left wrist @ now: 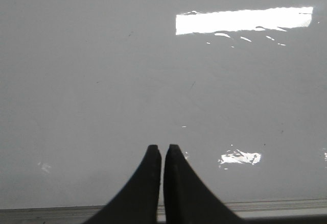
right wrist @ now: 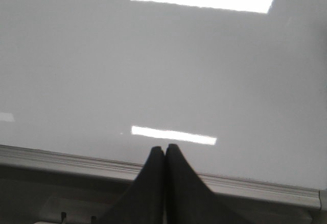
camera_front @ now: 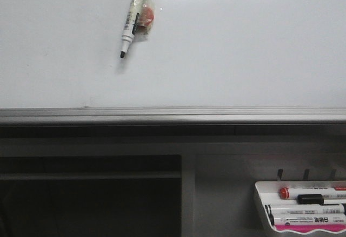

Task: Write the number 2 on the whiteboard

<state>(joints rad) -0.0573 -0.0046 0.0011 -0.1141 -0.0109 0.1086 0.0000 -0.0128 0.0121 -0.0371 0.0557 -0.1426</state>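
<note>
The whiteboard (camera_front: 227, 59) fills the upper part of the front view, with a bright glare patch at its top and a grey metal ledge (camera_front: 173, 115) along its lower edge. No number 2 shows on it; the surface is blank. A white marker (camera_front: 130, 18) with a black tip hangs slanted against the board at upper left, tip pointing down, with a small orange and clear thing (camera_front: 146, 17) beside it. Neither gripper shows in the front view. My left gripper (left wrist: 163, 147) is shut and empty, facing the board (left wrist: 102, 81). My right gripper (right wrist: 164, 148) is shut and empty, near the ledge (right wrist: 61, 160).
A small white marker tray (camera_front: 260, 196) hangs at the lower right below the ledge, holding several markers (camera_front: 308, 210). A dark open recess (camera_front: 86, 199) lies under the ledge at the lower left.
</note>
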